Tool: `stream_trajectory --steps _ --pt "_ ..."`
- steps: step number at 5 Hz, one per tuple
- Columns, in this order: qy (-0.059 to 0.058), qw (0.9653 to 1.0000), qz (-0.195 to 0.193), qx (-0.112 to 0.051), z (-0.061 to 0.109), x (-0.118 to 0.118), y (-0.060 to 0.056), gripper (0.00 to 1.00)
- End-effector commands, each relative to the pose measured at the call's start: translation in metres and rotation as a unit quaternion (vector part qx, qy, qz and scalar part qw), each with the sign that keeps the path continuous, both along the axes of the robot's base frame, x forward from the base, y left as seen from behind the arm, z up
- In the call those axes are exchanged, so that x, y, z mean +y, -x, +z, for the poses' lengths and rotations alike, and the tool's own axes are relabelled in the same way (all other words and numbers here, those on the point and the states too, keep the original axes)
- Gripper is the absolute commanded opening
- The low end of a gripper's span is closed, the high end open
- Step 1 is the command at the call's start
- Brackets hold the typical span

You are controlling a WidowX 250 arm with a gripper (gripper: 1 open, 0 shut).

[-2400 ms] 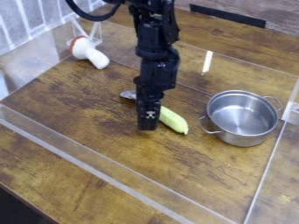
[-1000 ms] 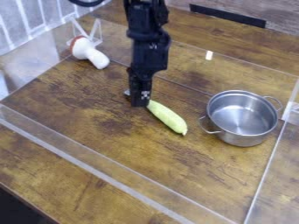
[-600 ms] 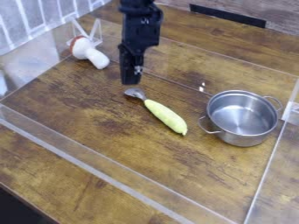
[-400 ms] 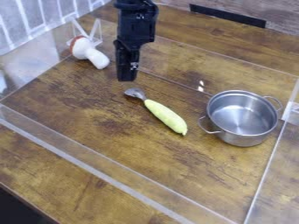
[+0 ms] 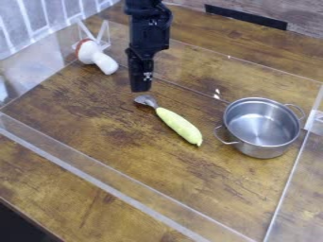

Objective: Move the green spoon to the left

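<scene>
Spoon (image 5: 176, 122) lies left of the pot (image 5: 262, 127); a white toy mushroom, far left.

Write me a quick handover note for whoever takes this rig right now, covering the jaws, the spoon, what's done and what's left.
Gripper: jaws shut, holding nothing, pointing down above the table, up and to the left of the spoon's bowl.
Green spoon: lying flat on the wooden table, silver bowl toward the gripper, handle end toward the steel pot; apart from both.
Done: the spoon is free on the table; whether it sits far enough left I cannot tell.
Left: check its position; if short, regrasp and shift it further left.
</scene>
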State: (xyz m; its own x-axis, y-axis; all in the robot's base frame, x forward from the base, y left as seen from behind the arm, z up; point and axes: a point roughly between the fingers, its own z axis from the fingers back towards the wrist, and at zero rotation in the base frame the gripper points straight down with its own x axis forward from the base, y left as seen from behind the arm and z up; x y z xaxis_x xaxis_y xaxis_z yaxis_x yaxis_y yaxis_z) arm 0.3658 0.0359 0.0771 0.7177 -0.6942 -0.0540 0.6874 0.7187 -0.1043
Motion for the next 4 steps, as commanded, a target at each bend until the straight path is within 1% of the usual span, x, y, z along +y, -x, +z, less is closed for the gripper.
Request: stream_trajectory --steps 1,2,3,4 --pt "-0.006 0.998 0.014 -0.061 0.044 0.013 0.0 0.0" --pt "-0.006 0.9977 0.016 -0.066 0.048 0.015 0.001 0.0" --pt "0.005 0.9976 0.005 -0.069 0.041 0.012 0.001 1.0" --pt "0.013 0.9972 -0.002 -0.074 0.036 0.01 0.001 0.0"
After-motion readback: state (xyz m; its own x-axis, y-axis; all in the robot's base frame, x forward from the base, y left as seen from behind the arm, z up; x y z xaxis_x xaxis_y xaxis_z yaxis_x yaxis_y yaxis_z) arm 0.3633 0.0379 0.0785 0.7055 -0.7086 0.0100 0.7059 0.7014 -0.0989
